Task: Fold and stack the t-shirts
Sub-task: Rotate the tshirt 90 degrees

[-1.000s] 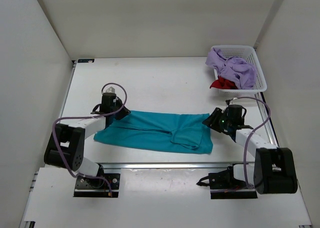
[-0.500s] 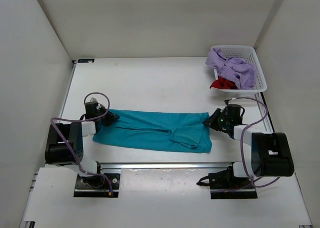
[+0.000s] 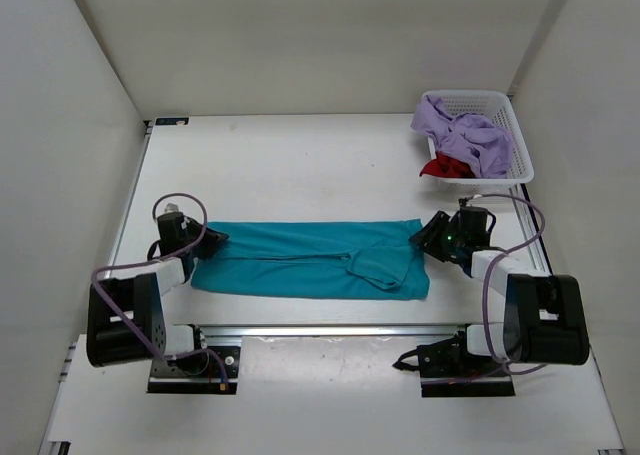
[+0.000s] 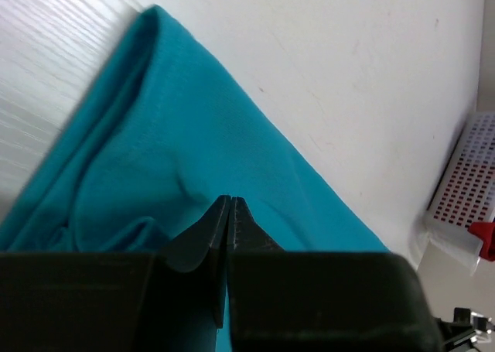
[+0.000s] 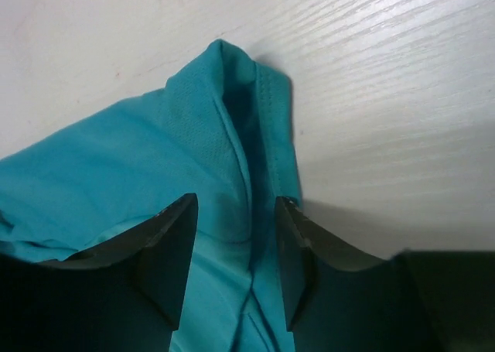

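The teal t-shirt (image 3: 310, 260) lies stretched out in a long flat band across the front of the table. My left gripper (image 3: 205, 240) sits at its left end, jaws pressed together (image 4: 230, 201) over the smooth teal cloth (image 4: 178, 128). My right gripper (image 3: 425, 237) is at the shirt's right corner, open (image 5: 236, 199), its two fingers standing astride the hemmed teal corner (image 5: 232, 120) without pinching it. The lavender t-shirt (image 3: 465, 135) and the red t-shirt (image 3: 445, 167) lie crumpled in the basket.
The white mesh basket (image 3: 500, 103) stands at the back right corner, and its edge (image 4: 464, 182) also shows in the left wrist view. White walls close in the table (image 3: 300, 165) on three sides. A metal rail (image 3: 330, 327) runs along the near edge.
My left gripper has moved left and toward the near edge, sliding over the teal shirt. My right gripper shut on the right corner, then opened again.
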`<state>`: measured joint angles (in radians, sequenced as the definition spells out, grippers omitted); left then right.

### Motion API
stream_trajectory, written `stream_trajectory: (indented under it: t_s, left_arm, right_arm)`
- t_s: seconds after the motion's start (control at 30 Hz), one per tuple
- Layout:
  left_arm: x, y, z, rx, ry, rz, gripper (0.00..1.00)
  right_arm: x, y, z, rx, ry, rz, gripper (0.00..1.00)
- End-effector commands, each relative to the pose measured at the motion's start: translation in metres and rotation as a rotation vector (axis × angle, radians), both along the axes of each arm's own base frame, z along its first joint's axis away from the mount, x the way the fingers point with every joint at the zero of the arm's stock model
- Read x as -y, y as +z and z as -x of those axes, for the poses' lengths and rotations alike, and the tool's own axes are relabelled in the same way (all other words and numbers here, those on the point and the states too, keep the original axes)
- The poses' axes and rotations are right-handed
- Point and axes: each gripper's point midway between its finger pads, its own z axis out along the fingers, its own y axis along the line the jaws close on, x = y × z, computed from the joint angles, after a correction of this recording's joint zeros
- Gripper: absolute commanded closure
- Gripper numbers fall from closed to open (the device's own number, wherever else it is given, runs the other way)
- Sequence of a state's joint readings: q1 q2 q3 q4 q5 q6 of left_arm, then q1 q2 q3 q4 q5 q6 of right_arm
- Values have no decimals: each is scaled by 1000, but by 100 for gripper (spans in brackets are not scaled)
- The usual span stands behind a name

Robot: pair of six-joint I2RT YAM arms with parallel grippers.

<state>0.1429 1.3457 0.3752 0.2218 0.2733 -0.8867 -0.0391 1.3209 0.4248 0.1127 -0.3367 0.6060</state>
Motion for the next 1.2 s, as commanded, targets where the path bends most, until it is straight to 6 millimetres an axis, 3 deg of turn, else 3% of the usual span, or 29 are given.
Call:
stream_trajectory:
  t_s: [0.0, 0.07, 0.17, 0.2, 0.27, 0.33, 0.4, 0.47, 0.5, 0.57, 0.63, 0.67, 0.77, 0.8, 0.83, 0.87, 0.9, 0.93, 0.97, 1.0, 1.03, 1.07, 1.1, 1.13, 1.17]
  left_arm:
    - [9, 29, -7, 81, -51, -44, 86]
    - [11, 50, -13, 145, -62, -104, 85]
    - [22, 61, -10, 170, -100, -183, 84]
    - [30, 59, -7, 169, -129, -194, 84]
    - [43, 61, -3, 183, -174, -200, 84]
    - [66, 59, 7, 190, -254, -219, 83]
    - [83, 65, 9, 214, -313, -222, 83]
    - [107, 70, 16, 234, -403, -217, 82]
    - [113, 70, 19, 234, -435, -217, 83]
    - [126, 76, 23, 255, -488, -209, 82]
    - [134, 78, 29, 266, -528, -210, 82]
    - [137, 79, 31, 270, -539, -208, 81]
    - [140, 78, 37, 278, -569, -204, 80]
    - [140, 84, 37, 288, -565, -202, 80]
    - [137, 86, 36, 295, -563, -200, 80]
    - [134, 87, 35, 295, -553, -202, 79]
    - [131, 87, 36, 291, -552, -199, 79]
    - [129, 89, 35, 294, -548, -205, 79]
    - [126, 88, 36, 284, -544, -209, 79]
    - [124, 88, 36, 287, -540, -213, 79]
    - [120, 79, 41, 257, -542, -225, 78]
    - [119, 82, 41, 257, -530, -218, 79]
    - [117, 81, 42, 261, -525, -222, 78]
    - [117, 76, 45, 246, -527, -215, 78]
    - [117, 79, 45, 256, -524, -214, 78]
  right_arm:
    - [3, 18, -5, 44, -5, 37, 56]
    - [5, 29, -5, 75, -15, 63, 53]
    - [-6, 49, 0, 133, 9, 98, 53]
    - [-9, 47, 3, 123, 15, 97, 59]
    - [-37, 48, 10, 132, 102, 97, 74]
    - [-64, 41, 15, 115, 189, 116, 89]
    - [-92, 39, 14, 98, 278, 128, 94]
    - [-101, 21, 9, 27, 315, 143, 98]
    - [-107, 22, 2, 35, 323, 145, 99]
    - [-113, 4, -4, -15, 354, 159, 100]
    - [-123, 6, -24, -7, 368, 157, 100]
    - [-123, -8, -28, -48, 369, 168, 100]
    - [-142, -17, -76, -76, 413, 143, 100]
    - [-161, -12, -112, -41, 441, 138, 100]
    - [-179, 30, -159, 42, 457, 120, 100]
    - [-185, -2, -162, -70, 487, 125, 100]
    - [-205, 14, -196, -53, 525, 133, 100]
    - [-233, 50, -246, 84, 549, 134, 100]
    - [-255, 86, -271, 171, 573, 123, 100]
    - [-269, 108, -274, 224, 605, 74, 98]
    - [-266, 139, -265, 234, 594, 1, 95]
    - [-273, 122, -254, 226, 634, -61, 95]
    - [-268, 181, -252, 353, 609, -61, 92]
    - [-268, 202, -234, 389, 624, -36, 89]
    - [-263, 209, -231, 414, 613, 6, 83]
